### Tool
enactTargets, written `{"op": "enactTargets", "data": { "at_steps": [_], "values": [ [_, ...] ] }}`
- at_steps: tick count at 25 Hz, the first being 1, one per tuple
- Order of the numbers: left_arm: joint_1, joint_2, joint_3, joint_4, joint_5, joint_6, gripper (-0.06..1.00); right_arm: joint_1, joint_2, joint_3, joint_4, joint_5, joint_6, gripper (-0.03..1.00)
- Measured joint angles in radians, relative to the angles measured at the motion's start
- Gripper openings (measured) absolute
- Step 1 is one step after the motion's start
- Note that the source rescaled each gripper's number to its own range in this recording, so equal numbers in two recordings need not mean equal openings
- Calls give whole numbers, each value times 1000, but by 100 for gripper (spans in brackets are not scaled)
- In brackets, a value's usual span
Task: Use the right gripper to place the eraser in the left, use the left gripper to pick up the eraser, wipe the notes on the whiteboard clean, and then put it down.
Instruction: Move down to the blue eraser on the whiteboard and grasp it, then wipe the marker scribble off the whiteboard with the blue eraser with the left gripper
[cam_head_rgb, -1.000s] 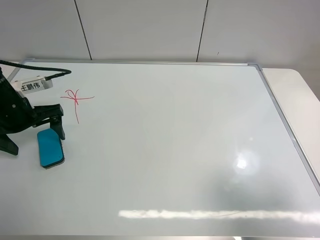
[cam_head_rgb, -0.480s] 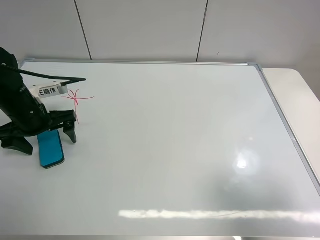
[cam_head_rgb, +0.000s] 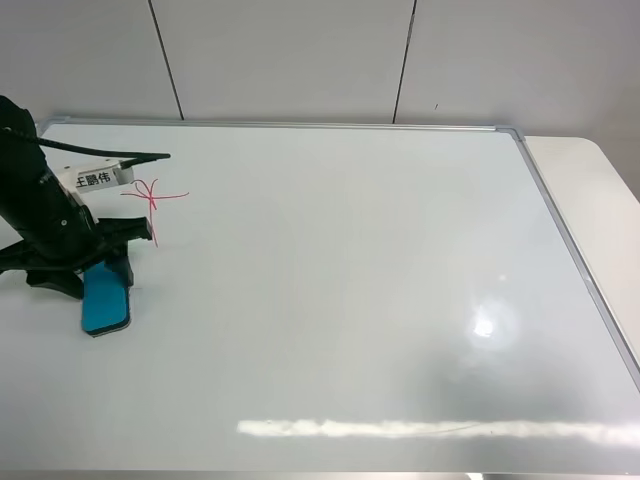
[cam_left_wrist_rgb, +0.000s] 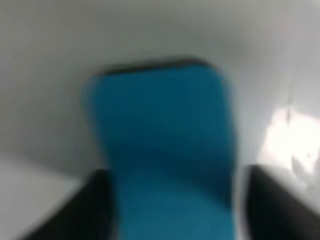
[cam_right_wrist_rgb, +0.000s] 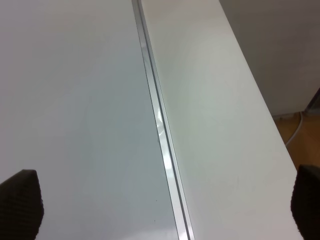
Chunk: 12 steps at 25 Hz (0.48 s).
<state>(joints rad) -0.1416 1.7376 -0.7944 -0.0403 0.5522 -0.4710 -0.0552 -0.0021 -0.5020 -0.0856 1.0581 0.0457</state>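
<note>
my left gripper (cam_head_rgb: 97, 280) pinches the eraser (cam_head_rgb: 107, 306) across its far end
rounded teal block, dark felt base, flat on glossy whiteboard (cam_head_rgb: 350, 280)

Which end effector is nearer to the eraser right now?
Left. The left end effector clamps the eraser; the right end effector hangs open over the whiteboard at its right frame, far away.
</note>
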Motion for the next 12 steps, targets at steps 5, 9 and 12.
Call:
{"op": "enactTargets", "data": {
  "at_steps": [5,9,12],
  "values": [
    [0,0,0,4,0,-1,0,0,0,0,0,0,0,100],
    [0,0,0,4,0,0,0,0,0,0,0,0,0,100],
    [0,0,0,5,0,0,0,0,0,0,0,0,0,100]
  ]
}}
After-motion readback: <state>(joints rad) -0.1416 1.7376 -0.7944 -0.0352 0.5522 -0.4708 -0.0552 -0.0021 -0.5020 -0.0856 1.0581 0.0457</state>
